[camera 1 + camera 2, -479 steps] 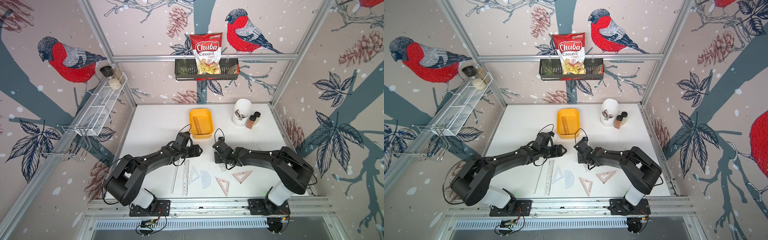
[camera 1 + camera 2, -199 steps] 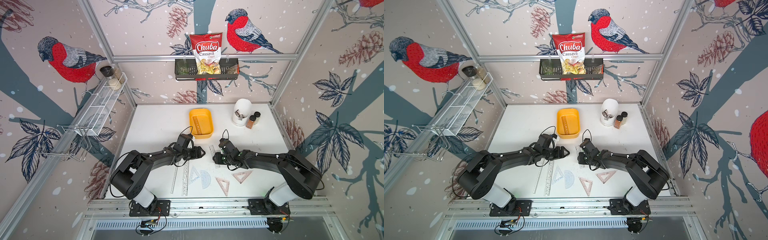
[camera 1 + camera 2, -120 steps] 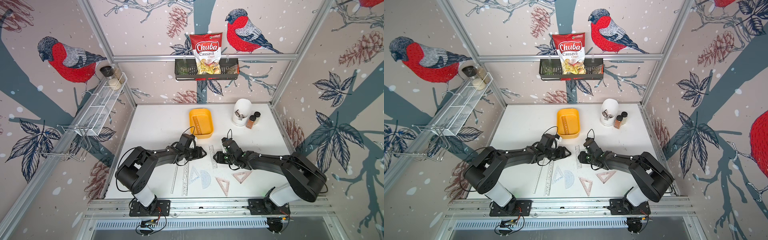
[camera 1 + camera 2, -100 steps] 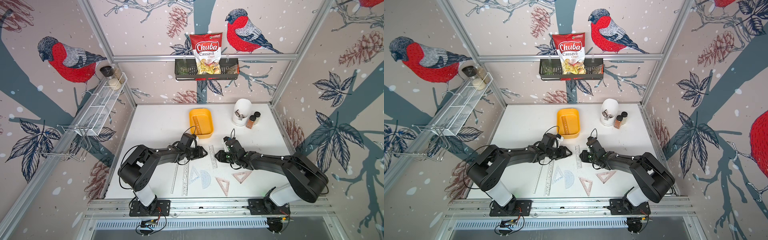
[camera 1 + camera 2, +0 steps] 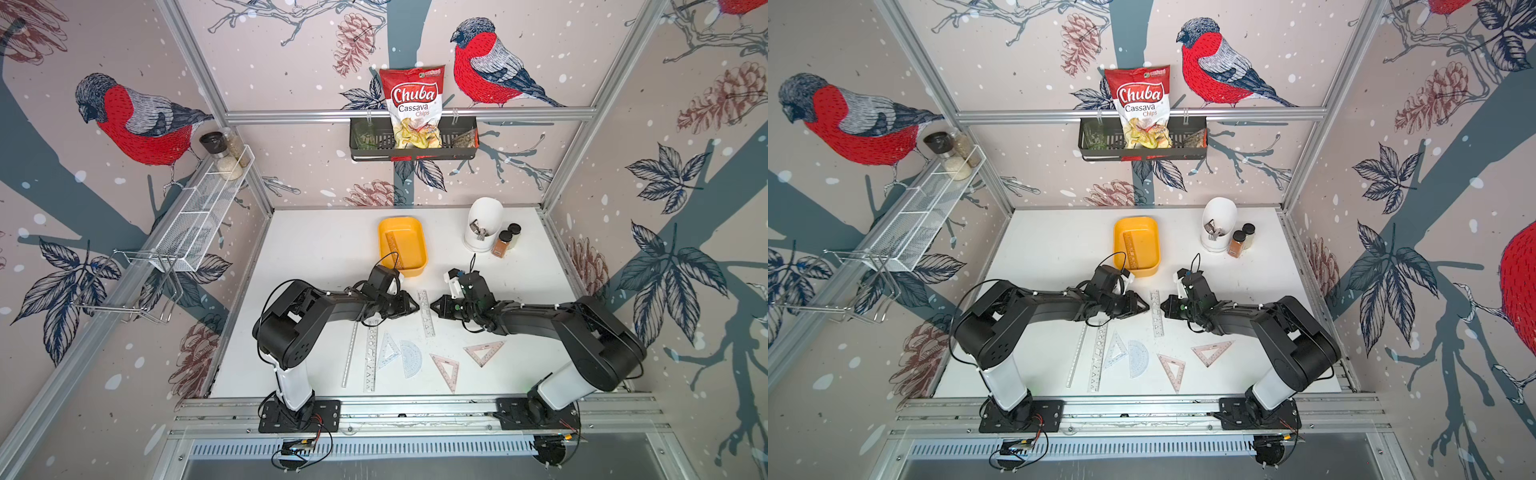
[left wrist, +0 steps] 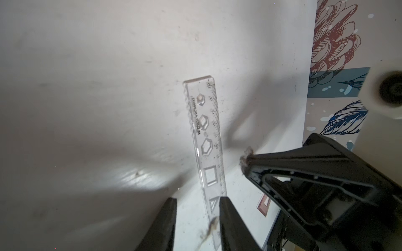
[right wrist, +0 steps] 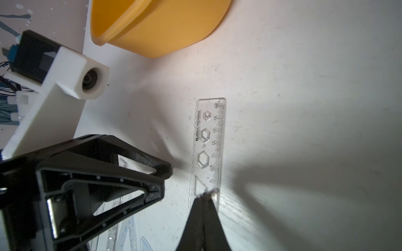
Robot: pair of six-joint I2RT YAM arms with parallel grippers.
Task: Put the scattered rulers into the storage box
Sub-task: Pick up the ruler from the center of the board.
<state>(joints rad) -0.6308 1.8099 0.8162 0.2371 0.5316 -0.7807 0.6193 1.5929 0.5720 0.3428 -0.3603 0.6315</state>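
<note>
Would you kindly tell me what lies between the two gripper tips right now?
The clear stencil ruler lies flat on the table between the left gripper and the right gripper, crosswise to both. This shows in both top views.

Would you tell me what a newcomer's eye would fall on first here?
Mid-table, the left arm's black fingers and the right arm's fingers face each other across a clear plastic stencil ruler. Behind them sits the yellow-orange plastic tub; a red chips bag stands against the back wall.

Bright, even top views; wrist views soft-shadowed, blurred near their edges.
</note>
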